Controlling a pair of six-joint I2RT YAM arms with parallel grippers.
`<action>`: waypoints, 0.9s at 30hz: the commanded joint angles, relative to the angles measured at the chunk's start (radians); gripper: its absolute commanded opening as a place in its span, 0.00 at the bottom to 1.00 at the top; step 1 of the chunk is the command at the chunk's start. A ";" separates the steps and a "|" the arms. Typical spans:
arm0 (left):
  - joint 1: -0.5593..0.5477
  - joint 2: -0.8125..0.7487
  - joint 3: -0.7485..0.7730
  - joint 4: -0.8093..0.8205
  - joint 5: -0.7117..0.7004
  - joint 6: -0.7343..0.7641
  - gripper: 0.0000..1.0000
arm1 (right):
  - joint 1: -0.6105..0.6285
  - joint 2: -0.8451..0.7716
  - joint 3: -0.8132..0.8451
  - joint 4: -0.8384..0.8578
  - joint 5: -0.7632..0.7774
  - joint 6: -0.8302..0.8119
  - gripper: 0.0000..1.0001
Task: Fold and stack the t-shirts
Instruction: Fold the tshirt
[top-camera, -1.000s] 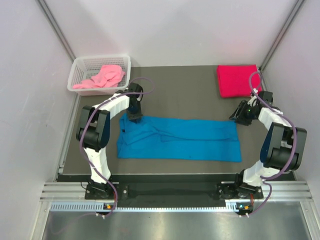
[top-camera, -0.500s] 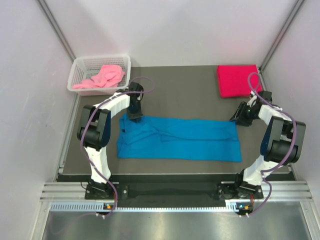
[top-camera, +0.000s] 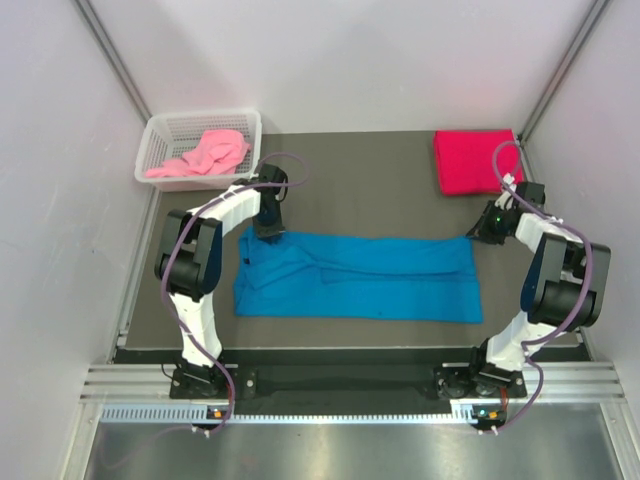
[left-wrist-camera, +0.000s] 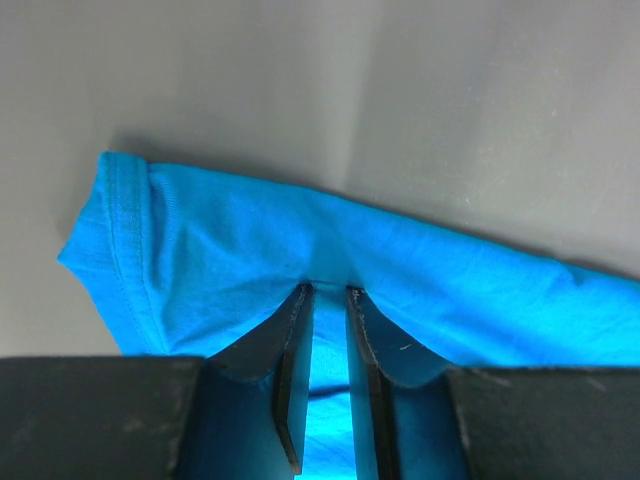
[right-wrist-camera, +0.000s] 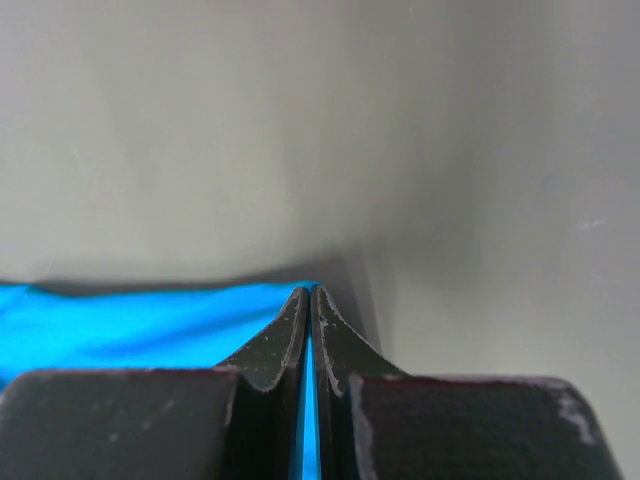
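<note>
At table (top-camera: 380, 190) centre, blue t-shirt (top-camera: 360, 277), folded lengthwise, long flat strip

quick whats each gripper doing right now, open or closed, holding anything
left gripper: slightly open, resting on the blue t-shirt
right gripper: closed on the far right corner of the blue t-shirt

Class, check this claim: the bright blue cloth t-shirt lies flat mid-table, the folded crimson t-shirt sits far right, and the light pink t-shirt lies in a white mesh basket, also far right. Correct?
No. The top external view shows the white mesh basket with the light pink t-shirt far left, not right. The bright blue cloth t-shirt and folded crimson t-shirt are as stated.
</note>
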 joint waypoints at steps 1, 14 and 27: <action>0.014 0.038 -0.030 0.089 -0.093 -0.022 0.25 | -0.008 -0.041 -0.002 0.137 0.030 -0.023 0.00; 0.012 0.021 -0.045 0.084 -0.102 -0.031 0.25 | 0.006 -0.122 -0.043 0.167 0.020 -0.016 0.00; 0.009 0.011 -0.048 0.078 -0.085 -0.027 0.25 | 0.011 -0.096 -0.036 0.111 0.023 -0.020 0.17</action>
